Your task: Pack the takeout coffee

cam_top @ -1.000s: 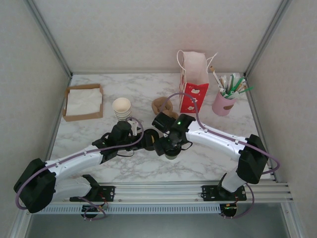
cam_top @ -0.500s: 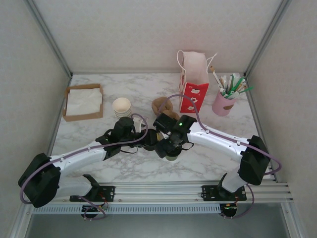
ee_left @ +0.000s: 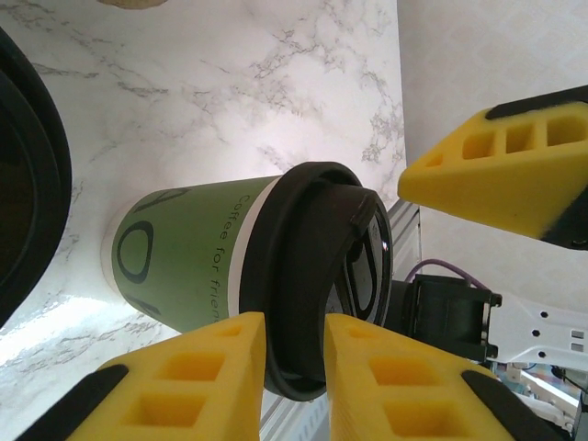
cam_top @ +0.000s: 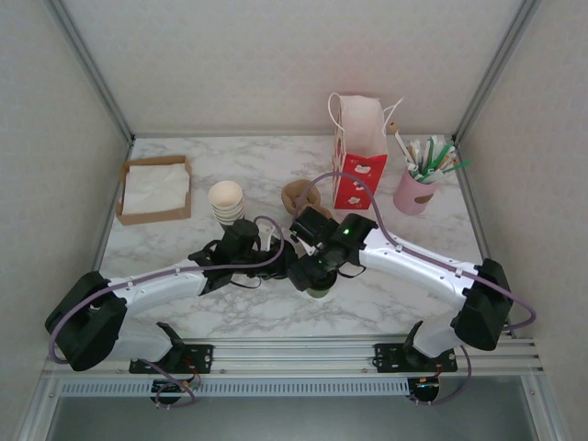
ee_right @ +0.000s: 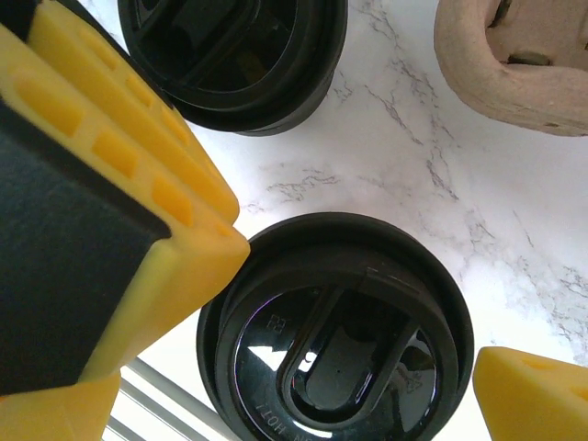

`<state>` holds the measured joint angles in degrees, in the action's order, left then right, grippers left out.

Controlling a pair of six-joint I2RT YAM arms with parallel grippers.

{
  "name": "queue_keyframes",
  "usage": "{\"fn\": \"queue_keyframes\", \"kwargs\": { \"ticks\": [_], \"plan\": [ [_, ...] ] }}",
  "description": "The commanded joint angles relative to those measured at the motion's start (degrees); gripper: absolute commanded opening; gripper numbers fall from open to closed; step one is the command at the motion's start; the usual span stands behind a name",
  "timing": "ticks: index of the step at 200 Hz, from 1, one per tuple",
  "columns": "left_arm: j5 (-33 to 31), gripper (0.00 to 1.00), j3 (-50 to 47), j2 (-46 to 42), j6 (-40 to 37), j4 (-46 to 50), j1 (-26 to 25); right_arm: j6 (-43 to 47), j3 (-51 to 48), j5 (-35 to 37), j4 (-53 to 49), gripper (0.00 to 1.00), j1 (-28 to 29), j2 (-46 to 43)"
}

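Note:
The takeout coffee is a green-and-white paper cup under a black lid, standing on the marble table near the front rail. My left gripper comes in from the side, its yellow fingers closed to a narrow gap beside the lid. My right gripper hangs straight above the cup, wide open, one finger beside the lid and the other past its far edge. In the top view both grippers meet over the cup.
Another black-lidded cup sits just behind the cup. A brown pulp carrier, a red-and-white paper bag, a stack of lidless cups, a pink stirrer holder and a napkin box stand further back.
My left arm has reached further right and forward, bringing its gripper up to the cup's lid. The right gripper has stayed over the cup, shifting only slightly.

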<state>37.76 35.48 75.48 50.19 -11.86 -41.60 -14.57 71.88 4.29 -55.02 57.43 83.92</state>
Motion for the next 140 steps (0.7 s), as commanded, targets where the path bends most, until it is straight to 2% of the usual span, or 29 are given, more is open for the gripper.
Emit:
{"fn": "queue_keyframes", "kwargs": {
  "ticks": [1, 26, 46, 98, 107, 140],
  "plan": [
    [-0.48, 0.24, 2.07, 0.14, -0.54, 0.39, -0.49, -1.32, 0.36, 0.13, -0.69, 0.99, 0.58, -2.31],
    [-1.17, 0.24, 2.44, -0.88, -0.62, 1.32, -0.51, -4.40, -0.09, 0.89, -1.21, 0.96, -0.56, -5.09],
    [-1.88, 0.24, 3.00, -2.54, -0.63, 2.77, -0.49, -7.64, -2.28, -0.57, 0.06, 0.82, -3.43, -8.97],
    [-0.42, 0.03, 2.54, -4.62, 1.42, 2.85, -0.81, -14.53, -11.89, -12.87, 6.37, 0.00, -14.26, -17.39],
    [-0.32, 0.00, 2.18, -4.50, 1.74, 2.42, -1.11, -15.48, -13.68, -15.19, 7.46, 0.00, -16.97, -17.77],
    [-0.33, 0.00, 1.39, -3.88, 2.30, 1.06, -1.98, -17.06, -18.37, -21.30, 11.41, 0.00, -21.95, -18.22]
  ]
}}
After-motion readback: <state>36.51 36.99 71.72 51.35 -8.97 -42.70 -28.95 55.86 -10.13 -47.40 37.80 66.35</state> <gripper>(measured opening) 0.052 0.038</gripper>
